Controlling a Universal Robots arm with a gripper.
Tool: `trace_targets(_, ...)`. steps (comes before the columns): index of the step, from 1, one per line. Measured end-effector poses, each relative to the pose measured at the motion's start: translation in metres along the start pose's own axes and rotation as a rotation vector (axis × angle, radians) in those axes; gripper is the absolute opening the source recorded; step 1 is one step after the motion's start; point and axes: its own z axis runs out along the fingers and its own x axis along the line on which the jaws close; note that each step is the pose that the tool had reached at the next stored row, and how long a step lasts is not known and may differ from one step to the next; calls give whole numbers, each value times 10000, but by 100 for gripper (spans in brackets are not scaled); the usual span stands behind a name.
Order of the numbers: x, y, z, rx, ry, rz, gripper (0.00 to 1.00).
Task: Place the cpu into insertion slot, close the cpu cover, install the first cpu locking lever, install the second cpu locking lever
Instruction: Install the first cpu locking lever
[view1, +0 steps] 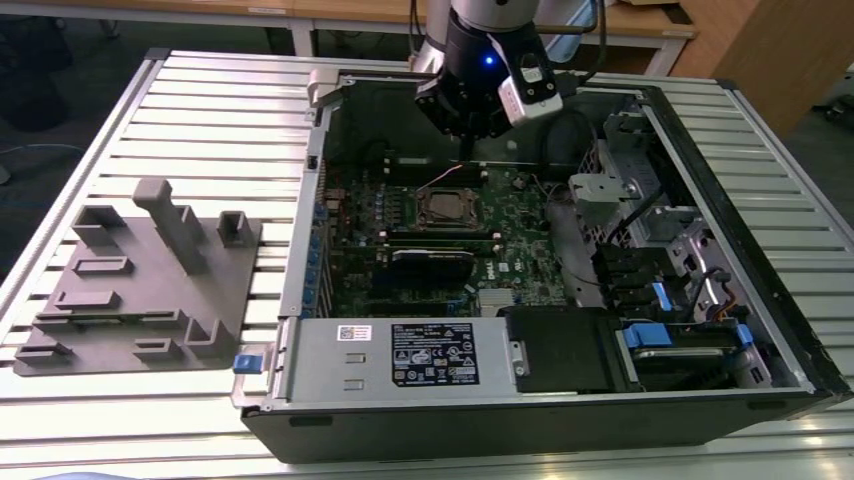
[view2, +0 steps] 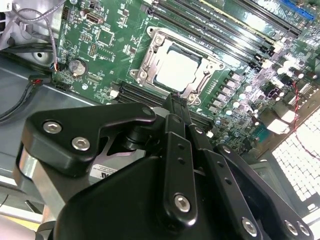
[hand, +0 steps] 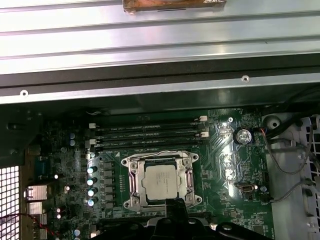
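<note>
Since the cpu already sits in the insertion slot, I see my tool, seemingly pinched together, just beside it.

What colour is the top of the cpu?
Dull silver-grey. The cpu shows best in the first wrist view.

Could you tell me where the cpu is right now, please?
In both wrist views the cpu lies seated on the motherboard, framed by the silver cover, between memory slots, with the gripper close to one edge.
</note>
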Motion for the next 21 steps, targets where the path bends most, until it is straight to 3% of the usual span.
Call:
trace_targets(5,23,-2,5,0,-7,0,11)
trace_targets(11,230,-23,44,-7,-75,-6,11)
trace_targets(21,256,90,141,-35,-75,8,11)
